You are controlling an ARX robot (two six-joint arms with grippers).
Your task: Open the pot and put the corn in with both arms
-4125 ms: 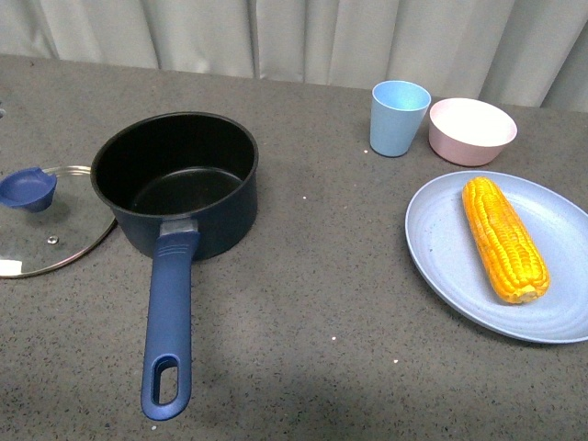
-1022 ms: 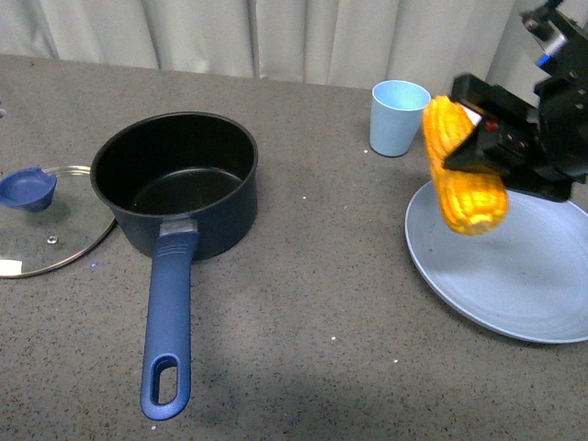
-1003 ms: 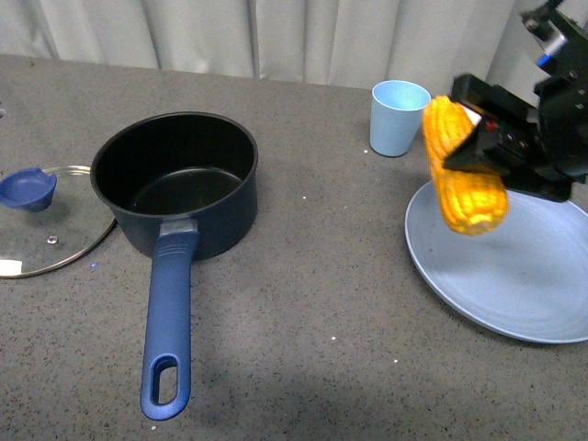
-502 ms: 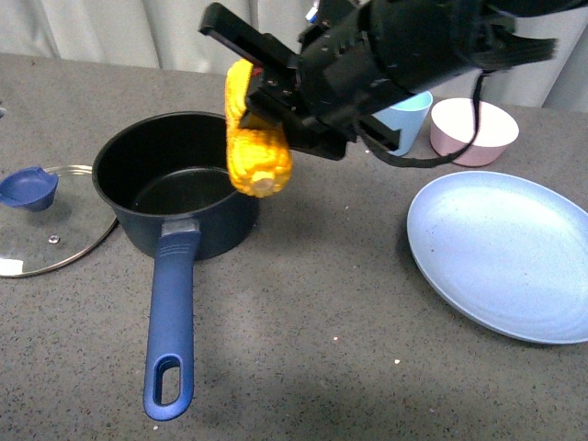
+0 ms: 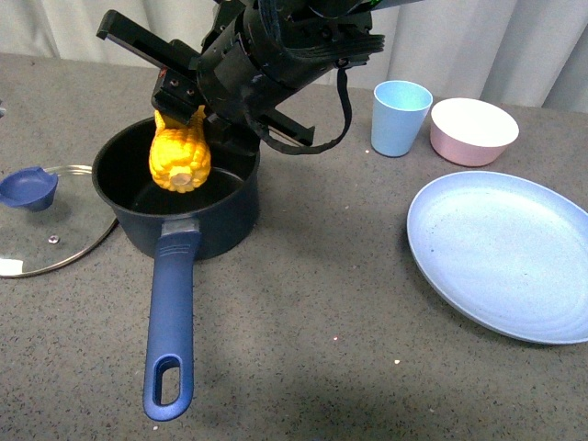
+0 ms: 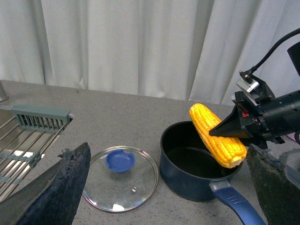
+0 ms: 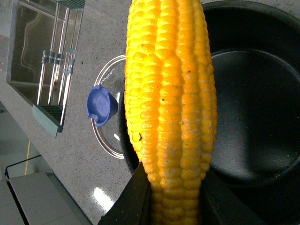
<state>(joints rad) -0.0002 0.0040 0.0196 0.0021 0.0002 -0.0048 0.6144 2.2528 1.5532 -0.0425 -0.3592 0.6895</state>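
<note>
At upper left, we see the right gripper (image 5: pixel 184 103) clamp the corn (image 5: pixel 180 158) between its fingers (image 7: pixel 133 199), cob tilted above the pot (image 5: pixel 223 220); left gripper (image 6: pixel 168 147) gapes wide.

A grey speckled table (image 5: pixel 349 303) carries the pot (image 5: pixel 216 220) at the left, a glass lid (image 5: pixel 55 230) flat just beside it. At the right stand a light blue cup (image 5: pixel 400 119), a pink bowl (image 5: pixel 473 131) and a blue plate (image 5: pixel 505 257).
</note>
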